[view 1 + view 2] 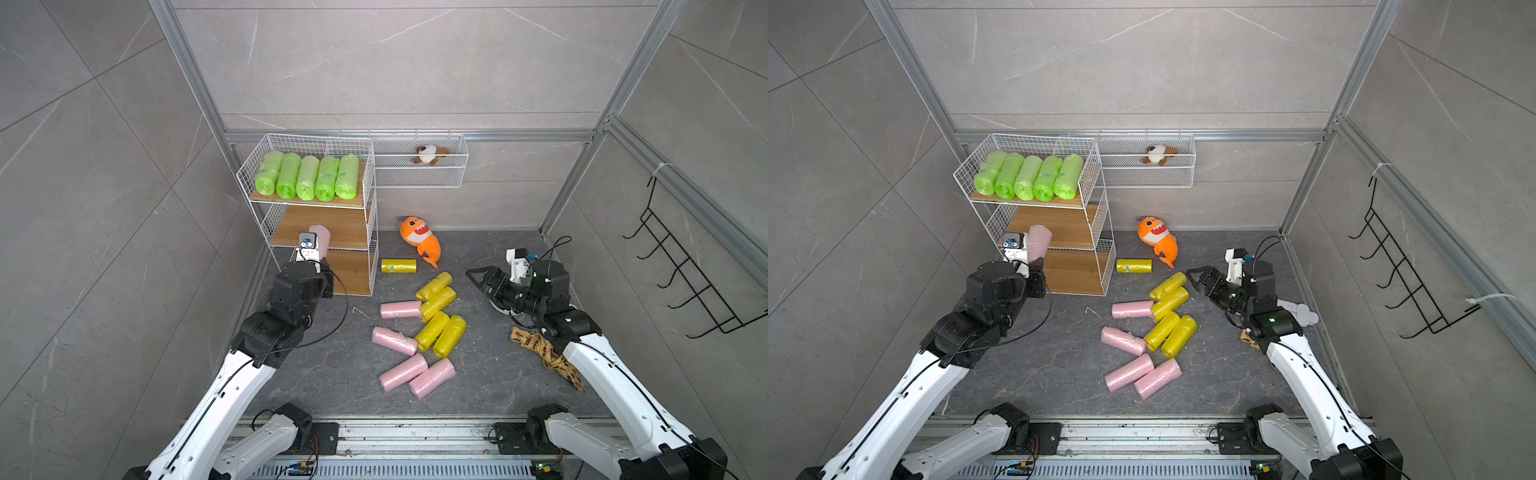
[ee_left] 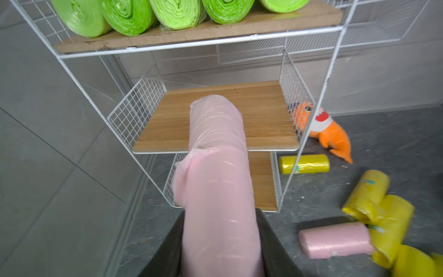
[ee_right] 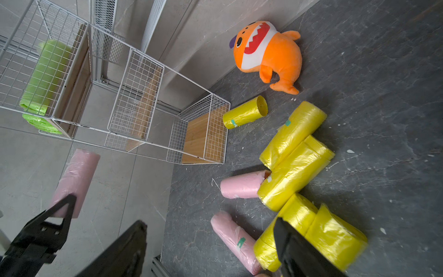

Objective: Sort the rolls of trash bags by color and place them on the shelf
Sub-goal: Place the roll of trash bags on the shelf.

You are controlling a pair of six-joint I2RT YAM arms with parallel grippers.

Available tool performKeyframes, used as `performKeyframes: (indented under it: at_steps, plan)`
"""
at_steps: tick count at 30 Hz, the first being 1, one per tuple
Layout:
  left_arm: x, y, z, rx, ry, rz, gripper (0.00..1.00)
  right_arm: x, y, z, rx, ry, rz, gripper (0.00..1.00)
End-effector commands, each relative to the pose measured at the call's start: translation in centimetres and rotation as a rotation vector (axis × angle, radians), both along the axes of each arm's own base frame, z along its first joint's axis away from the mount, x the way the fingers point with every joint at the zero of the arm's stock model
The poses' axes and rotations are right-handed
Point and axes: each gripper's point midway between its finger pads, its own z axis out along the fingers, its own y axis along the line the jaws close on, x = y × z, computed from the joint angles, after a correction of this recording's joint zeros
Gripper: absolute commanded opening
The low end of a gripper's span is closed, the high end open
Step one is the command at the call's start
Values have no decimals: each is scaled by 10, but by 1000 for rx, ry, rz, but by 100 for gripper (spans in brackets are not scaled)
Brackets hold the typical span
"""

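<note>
My left gripper is shut on a pale pink roll, held lengthwise in front of the bare middle board of the white wire shelf. Several lime green rolls lie side by side on its top tier. On the floor, several yellow rolls and several pink rolls lie in a loose heap, and one yellow roll lies apart by the shelf. My right gripper hangs open to the right of the heap, holding nothing.
An orange plush shark lies by the back wall, right of the shelf. A long wire basket on the wall holds a small plush. A brown patterned cloth lies under the right arm. A black hook rack hangs on the right wall.
</note>
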Motion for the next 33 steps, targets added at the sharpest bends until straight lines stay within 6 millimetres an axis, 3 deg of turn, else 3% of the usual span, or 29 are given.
performKeyframes:
  at_steps: [1,7,15,33]
  plan:
    - [21,23,43,122,-156,56,16,-1,2,18,-4,-54,24,87]
    - [63,55,23,186,-139,52,16,-4,2,21,-5,-60,35,87]
    - [96,93,3,180,-130,64,20,-7,-3,18,-22,-59,34,88]
    - [148,113,-29,208,-121,73,33,-3,0,-5,-8,9,67,88]
